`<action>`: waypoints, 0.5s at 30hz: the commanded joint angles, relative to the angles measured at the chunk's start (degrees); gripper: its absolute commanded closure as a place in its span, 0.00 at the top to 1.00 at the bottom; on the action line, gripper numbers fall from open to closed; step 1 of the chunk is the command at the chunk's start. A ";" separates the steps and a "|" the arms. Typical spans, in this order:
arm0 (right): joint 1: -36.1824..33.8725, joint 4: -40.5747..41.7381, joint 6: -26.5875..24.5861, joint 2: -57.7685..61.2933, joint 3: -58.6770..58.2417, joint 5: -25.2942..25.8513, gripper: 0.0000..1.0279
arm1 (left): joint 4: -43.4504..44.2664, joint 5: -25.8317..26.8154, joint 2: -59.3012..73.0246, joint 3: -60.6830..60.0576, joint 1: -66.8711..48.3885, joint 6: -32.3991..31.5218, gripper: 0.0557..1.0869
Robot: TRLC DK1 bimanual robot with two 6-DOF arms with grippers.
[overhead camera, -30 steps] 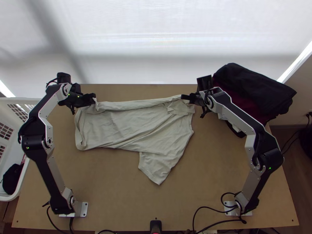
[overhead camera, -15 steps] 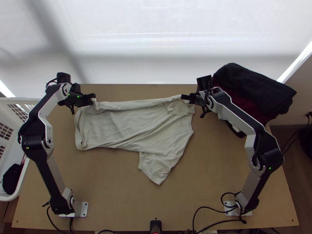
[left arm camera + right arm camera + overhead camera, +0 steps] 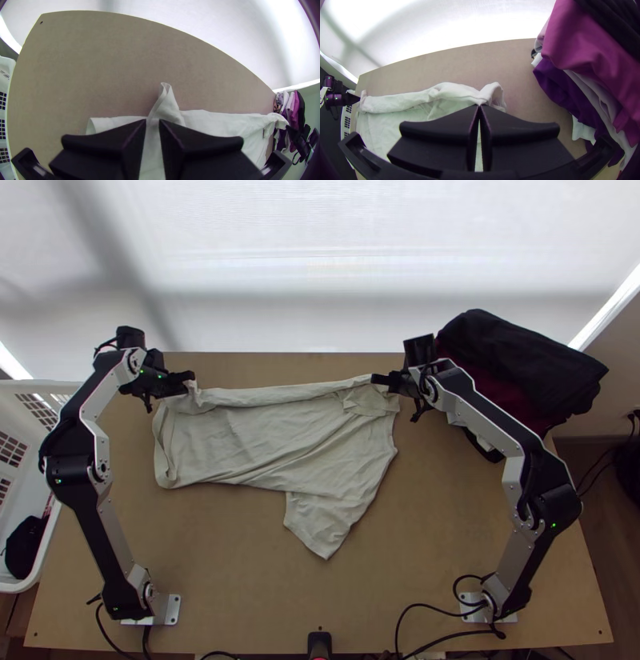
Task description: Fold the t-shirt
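The pale t-shirt point(image 3: 264, 436) lies spread and wrinkled, its far edge folded over in a long strip and one sleeve pointing toward the near side. At the strip's left end is my left gripper point(image 3: 190, 377); in the left wrist view, the left gripper point(image 3: 152, 120) is shut on the cloth, with a raised peak of the shirt point(image 3: 168, 108) at its tips. My right gripper point(image 3: 376, 379) is at the strip's other end. In the right wrist view, the right gripper point(image 3: 479, 106) is shut on the shirt's edge point(image 3: 453, 91), a small flap sticking up beyond the tips.
A pile of dark, magenta and white clothes point(image 3: 520, 372) sits at the table's far right. The white basket point(image 3: 40, 564) with a black item inside stands along the left edge. Bare table point(image 3: 232, 556) lies nearer the arm bases.
The left gripper has shifted very slightly up the picture and left, and the cloth at its tips has changed shape a little. The right arm has kept still.
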 commanded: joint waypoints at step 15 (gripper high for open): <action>-1.04 0.47 0.56 0.55 0.22 0.45 0.03 | -1.03 -0.37 1.29 0.73 -1.39 1.35 0.43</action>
